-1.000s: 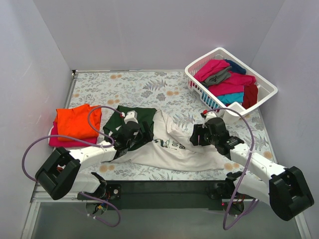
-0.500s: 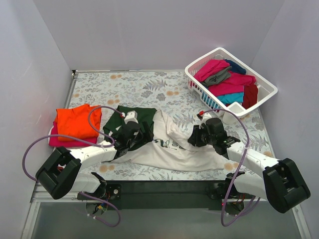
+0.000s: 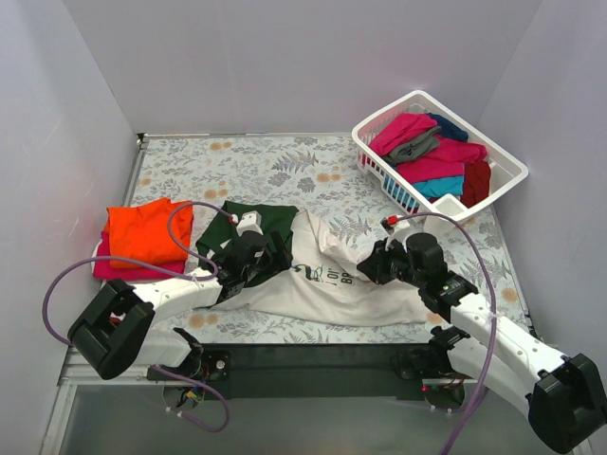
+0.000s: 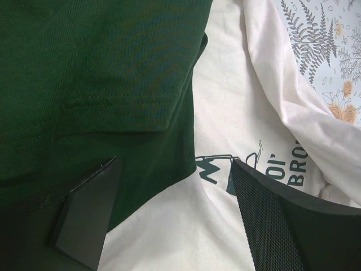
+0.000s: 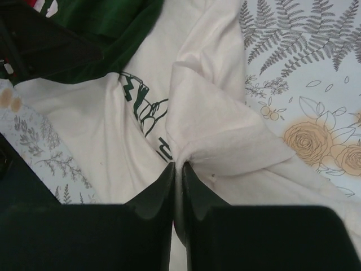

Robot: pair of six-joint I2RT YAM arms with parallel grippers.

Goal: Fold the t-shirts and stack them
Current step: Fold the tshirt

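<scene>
A cream-white t-shirt (image 3: 327,284) with dark green sleeves (image 3: 256,220) and a dark print lies rumpled on the table near the front. My right gripper (image 3: 372,267) (image 5: 177,165) is shut on a bunched fold of its cream cloth near the right side. At the shirt's left part my left gripper (image 3: 273,254) (image 4: 175,169) hangs open, with one finger over the green sleeve (image 4: 101,84) and the other over the cream body (image 4: 225,113). It holds nothing. A folded orange t-shirt (image 3: 142,232) lies on a folded magenta one (image 3: 119,270) at the left.
A white slatted basket (image 3: 512,172) at the back right holds several more t-shirts, among them magenta (image 3: 403,131), grey (image 3: 413,149), teal (image 3: 441,187) and dark red (image 3: 477,180). The grey floral table cover (image 3: 275,166) shows behind the shirt. White walls close in three sides.
My right gripper's jaws have closed on a fold of the cream shirt, and the right arm's elbow has swung toward the near right. The left arm has not moved.
</scene>
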